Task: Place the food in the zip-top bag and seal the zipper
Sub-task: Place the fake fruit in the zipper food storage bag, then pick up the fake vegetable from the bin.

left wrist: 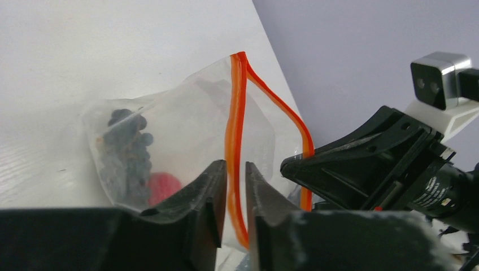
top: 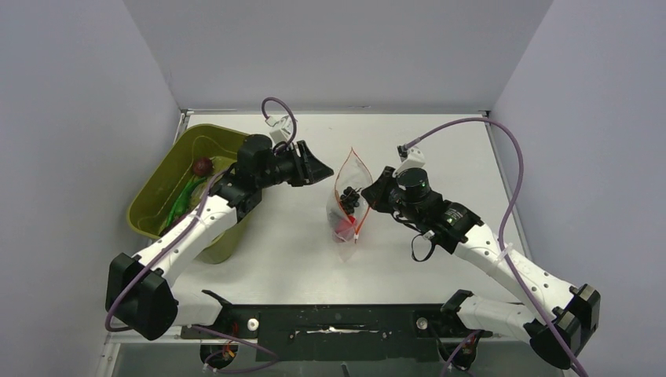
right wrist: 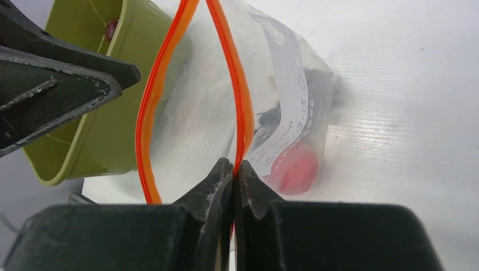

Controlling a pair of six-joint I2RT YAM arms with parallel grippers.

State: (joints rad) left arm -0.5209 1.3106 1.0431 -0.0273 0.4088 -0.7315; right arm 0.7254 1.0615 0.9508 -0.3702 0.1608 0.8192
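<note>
Zip-top bag [top: 351, 174] has an unreadable label [right wrist: 285, 99]; right gripper [right wrist: 233, 167] clamps its zipper [right wrist: 242, 107], left gripper [left wrist: 236, 169] sits slightly open just left of it.

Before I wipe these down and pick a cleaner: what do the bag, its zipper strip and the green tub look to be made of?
Bag: thin clear plastic film, glossy; you can see through it and it creases.
Zipper strip: orange-red plastic, slightly translucent; it bends in smooth curves.
Tub: olive-green rigid plastic, probably moulded; smooth walls with a soft sheen.
</note>
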